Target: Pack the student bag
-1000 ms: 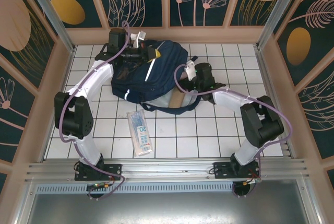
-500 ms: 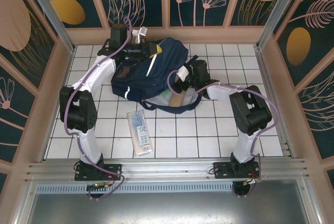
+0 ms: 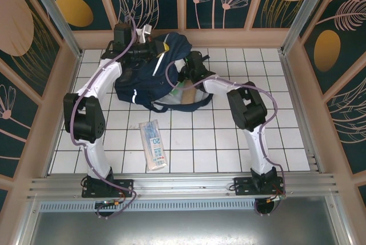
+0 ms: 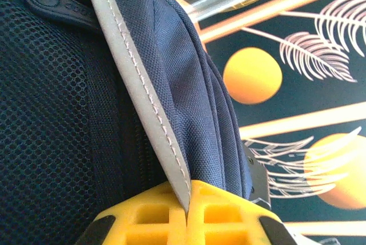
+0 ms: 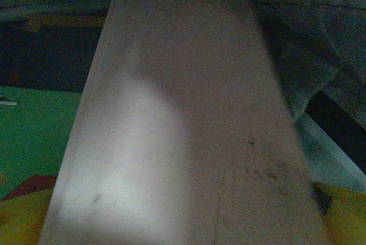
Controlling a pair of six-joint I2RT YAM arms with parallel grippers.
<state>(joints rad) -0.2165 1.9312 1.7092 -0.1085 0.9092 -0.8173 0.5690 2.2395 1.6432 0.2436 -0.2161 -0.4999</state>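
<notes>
We see the left gripper point(image 4: 186, 217) clenched on the student bag point(image 3: 146, 76): its yellow fingers point(image 4: 143, 219) pinch the pale reflective stripe point(image 4: 143, 96) where it meets the navy fabric. The right gripper point(image 5: 183, 225) grasps a pale flat slab point(image 5: 183, 85), which runs up between its yellow fingertips. A green item point(image 5: 34, 131) lies to one side of the slab, and dark cloth folds around it.

From above, we find the bag at the far side of the tiled table point(image 3: 229, 142), close to the back wall. Its long axis runs from the far end, held up by the left gripper, down toward the near left. Its open mouth faces the near right, where the right gripper reaches in.

Compared with half a second ago, the bag sits farther left and closer to the back wall. The right arm is stretched farther left across the tiles, and the left gripper is nearer the wall. A clear packet point(image 3: 153, 145) lies near the bag, apart from it and unmoved
</notes>
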